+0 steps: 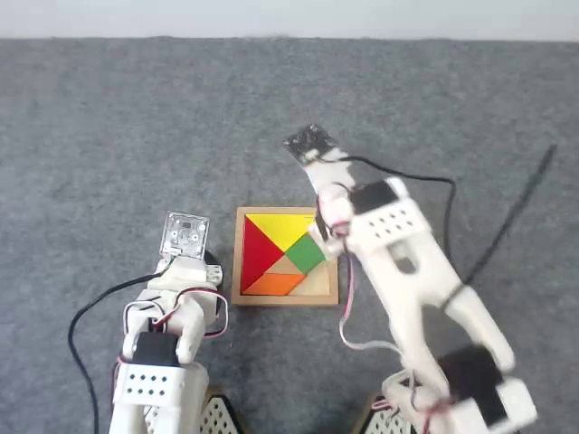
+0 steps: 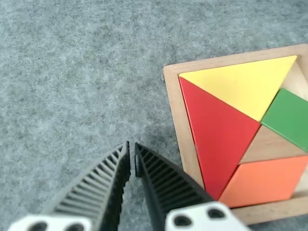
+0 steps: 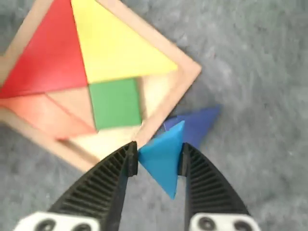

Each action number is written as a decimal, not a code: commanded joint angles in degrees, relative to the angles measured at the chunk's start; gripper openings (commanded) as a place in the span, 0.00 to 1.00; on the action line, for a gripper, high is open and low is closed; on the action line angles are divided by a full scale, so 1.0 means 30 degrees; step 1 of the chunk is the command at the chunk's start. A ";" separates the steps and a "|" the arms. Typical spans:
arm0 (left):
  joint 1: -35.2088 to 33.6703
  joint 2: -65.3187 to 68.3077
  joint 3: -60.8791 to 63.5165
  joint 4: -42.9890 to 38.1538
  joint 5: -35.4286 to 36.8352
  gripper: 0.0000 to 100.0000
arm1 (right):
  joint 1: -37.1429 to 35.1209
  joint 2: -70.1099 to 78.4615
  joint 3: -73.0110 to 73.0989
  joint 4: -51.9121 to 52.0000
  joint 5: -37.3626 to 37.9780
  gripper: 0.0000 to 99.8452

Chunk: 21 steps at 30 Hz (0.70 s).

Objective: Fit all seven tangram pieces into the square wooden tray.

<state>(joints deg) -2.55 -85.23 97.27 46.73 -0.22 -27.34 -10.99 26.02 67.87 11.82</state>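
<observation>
The square wooden tray (image 1: 239, 262) lies mid-table with a yellow triangle (image 1: 282, 229), a red triangle (image 1: 258, 252), a green square (image 1: 306, 252), an orange piece (image 1: 274, 284) and a plain wood triangle (image 1: 289, 266) in it. My right gripper (image 3: 158, 156) hangs just outside the tray's right rim, shut on a light blue triangle (image 3: 163, 157). Under it on the carpet lies a dark blue piece (image 3: 196, 123). My left gripper (image 2: 131, 155) rests shut over bare carpet, left of the tray (image 2: 174, 107), holding nothing.
Grey carpet (image 1: 136, 127) covers the table all round. A black cable (image 1: 434, 181) runs from the right arm toward the far right. Another cable (image 1: 90, 312) loops left of the left arm.
</observation>
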 commanded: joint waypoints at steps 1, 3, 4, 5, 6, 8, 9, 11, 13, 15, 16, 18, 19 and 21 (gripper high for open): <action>-0.0059 -0.0264 -0.0161 0.0000 0.0059 0.01 | -0.0132 0.2711 -0.3458 -0.0864 -0.1260 0.08; -0.0059 -0.0264 -0.0161 0.0000 0.0059 0.01 | -0.0132 0.3766 -0.4513 -0.1070 -0.1963 0.08; -0.0059 -0.0264 -0.0161 0.0000 0.0059 0.01 | -0.0132 0.4293 -0.5040 -0.1070 -0.2168 0.08; -0.0059 -0.0264 -0.0161 0.0000 0.0059 0.01 | -0.0132 0.4733 -0.5480 -0.1011 -0.2286 0.08; -0.0059 -0.0264 -0.0161 0.0000 0.0059 0.01 | -0.0103 0.5143 -0.5861 -0.0982 -0.2315 0.08; -0.0059 -0.0264 -0.0161 0.0000 0.0059 0.01 | 0.0103 0.5963 -0.6535 -0.1011 -0.2491 0.08; -0.0059 -0.0264 -0.0161 0.0000 0.0059 0.01 | 0.0220 0.6344 -0.6886 -0.1040 -0.2608 0.08; -0.0059 -0.0264 -0.0161 0.0000 0.0059 0.01 | 0.0278 0.7165 -0.7590 -0.1040 -0.2667 0.08; -0.0059 -0.0264 -0.0161 0.0000 0.0059 0.01 | 0.0366 0.8015 -0.8176 -0.1040 -0.2725 0.08; -0.0059 -0.0264 -0.0161 0.0000 0.0059 0.01 | 0.0337 0.8864 -0.8703 -0.1040 -0.2725 0.08; -0.0059 -0.0264 -0.0161 0.0000 0.0059 0.01 | 0.0337 0.9216 -0.8879 -0.1040 -0.2725 0.08; -0.0059 -0.0264 -0.0161 0.0000 0.0059 0.01 | 0.0337 0.9773 -0.9055 -0.1011 -0.2725 0.08; -0.0059 -0.0264 -0.0161 0.0000 0.0059 0.01 | 0.0366 0.9919 -0.9055 -0.0923 -0.2725 0.08; -0.0059 -0.0264 -0.0161 0.0000 0.0059 0.01 | 0.0337 0.9949 -0.8967 -0.0747 -0.2813 0.08</action>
<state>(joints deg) -2.55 -85.23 97.27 46.73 -0.22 -27.16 19.69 2.20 65.58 4.35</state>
